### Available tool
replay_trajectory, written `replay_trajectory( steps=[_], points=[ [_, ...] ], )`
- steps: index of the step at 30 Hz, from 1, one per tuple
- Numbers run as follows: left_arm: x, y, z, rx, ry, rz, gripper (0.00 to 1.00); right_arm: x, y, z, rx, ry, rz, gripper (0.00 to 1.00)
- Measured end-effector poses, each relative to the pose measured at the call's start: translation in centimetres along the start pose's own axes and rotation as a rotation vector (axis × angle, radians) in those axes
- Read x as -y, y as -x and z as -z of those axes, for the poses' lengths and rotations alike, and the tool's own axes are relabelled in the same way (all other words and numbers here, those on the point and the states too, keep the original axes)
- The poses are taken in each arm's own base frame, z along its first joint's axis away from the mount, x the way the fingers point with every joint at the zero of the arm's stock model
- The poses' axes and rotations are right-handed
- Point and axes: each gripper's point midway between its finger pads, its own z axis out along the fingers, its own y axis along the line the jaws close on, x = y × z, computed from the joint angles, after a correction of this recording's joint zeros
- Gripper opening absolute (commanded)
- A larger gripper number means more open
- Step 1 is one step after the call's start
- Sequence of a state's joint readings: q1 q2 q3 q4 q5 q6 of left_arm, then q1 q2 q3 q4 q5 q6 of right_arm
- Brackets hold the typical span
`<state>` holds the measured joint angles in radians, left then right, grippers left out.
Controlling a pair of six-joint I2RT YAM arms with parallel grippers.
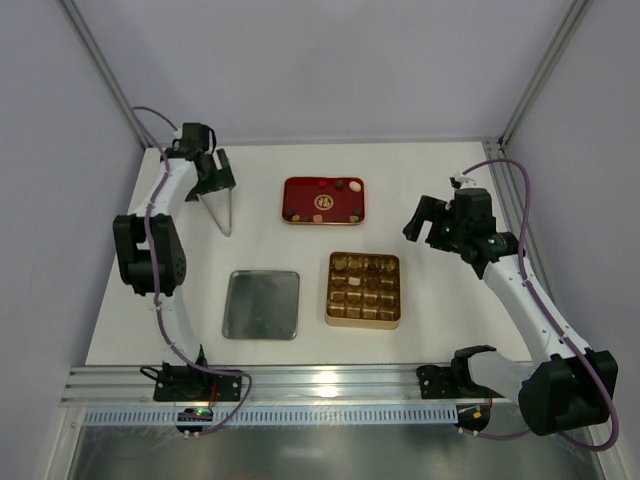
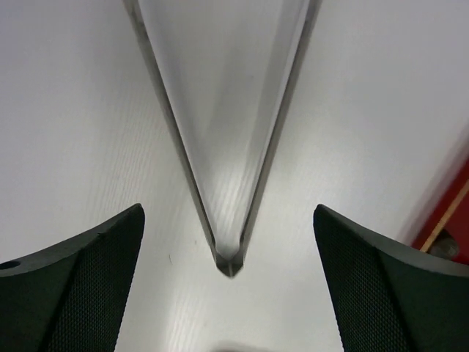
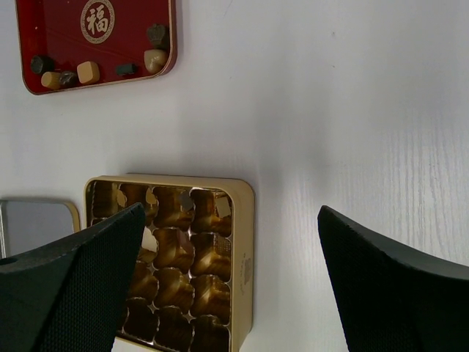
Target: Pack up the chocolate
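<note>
Each arm is a chain of smooth white tubular links [image 1: 172,190] and blocky matte black joint housings [image 1: 150,255]. A thin purple cable [image 1: 150,215] runs along the left arm from just behind the left end effector [image 1: 218,182] to its black base [image 1: 195,383]; a like cable trails behind the right end effector [image 1: 426,228]. Both end effectors are black, each with two broad wedge-shaped fingers [image 2: 80,293] whose inner faces carry a fine mesh texture. A small round hole [image 2: 7,264] sits near one finger's outer edge.
</note>
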<state>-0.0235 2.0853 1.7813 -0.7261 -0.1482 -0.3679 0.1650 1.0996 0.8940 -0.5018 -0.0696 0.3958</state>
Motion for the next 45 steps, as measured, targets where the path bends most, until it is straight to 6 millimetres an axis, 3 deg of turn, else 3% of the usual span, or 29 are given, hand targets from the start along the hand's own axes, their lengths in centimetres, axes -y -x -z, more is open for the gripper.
replay_trajectory(
  steps=[4, 6, 8, 11, 14, 16, 19, 24, 30, 33, 36, 45],
  points=[
    [-0.3, -0.1, 7.3, 0.093, -0.07, 0.062, 0.8, -0.9, -0.2, 0.0, -0.007, 0.036, 0.011, 1.0],
    [-0.8, -1.3, 10.5, 0.133, -0.103, 0.093, 0.75, -1.8, -0.6, 0.1, -0.015, 0.06, 0.029, 1.0],
    [-1.5, -3.6, 12.0, 0.135, -0.122, 0.111, 0.71, -2.9, -1.1, 0.1, -0.026, 0.088, 0.051, 1.0],
    [-2.6, -9.1, 12.3, 0.062, -0.132, 0.127, 0.64, -5.2, -2.2, 0.3, -0.044, 0.143, 0.089, 1.0],
    [-3.2, -14.9, 10.6, -0.073, -0.132, 0.126, 0.54, -7.9, -3.5, 0.3, -0.078, 0.197, 0.132, 1.0],
    [-3.5, -18.6, 9.5, -0.172, -0.126, 0.127, 0.53, -10.2, -4.1, 0.1, -0.097, 0.234, 0.161, 1.0],
    [-3.6, -21.5, 9.0, -0.263, -0.128, 0.128, 0.47, -13.2, -4.9, -0.2, -0.117, 0.281, 0.203, 1.0],
    [-3.0, -22.5, 8.0, -0.328, -0.147, 0.125, 0.41, -16.3, -6.1, -0.8, -0.145, 0.326, 0.232, 1.0],
    [-2.9, -24.1, 6.1, -0.43, -0.132, 0.103, 0.33, -18.1, -6.9, -1.9, -0.172, 0.34, 0.251, 1.0],
    [-2.5, -23.4, 5.7, -0.439, -0.138, 0.098, 0.23, -18.7, -7.2, -2.6, -0.181, 0.344, 0.256, 1.0],
    [-2.0, -22.8, 5.2, -0.451, -0.148, 0.084, 0.0, -19.2, -7.4, -3.5, -0.196, 0.344, 0.259, 1.0],
    [-1.5, -20.7, 4.0, -0.456, -0.172, 0.035, 0.0, -21.4, -7.3, -6.2, -0.234, 0.362, 0.296, 1.0]
  ],
)
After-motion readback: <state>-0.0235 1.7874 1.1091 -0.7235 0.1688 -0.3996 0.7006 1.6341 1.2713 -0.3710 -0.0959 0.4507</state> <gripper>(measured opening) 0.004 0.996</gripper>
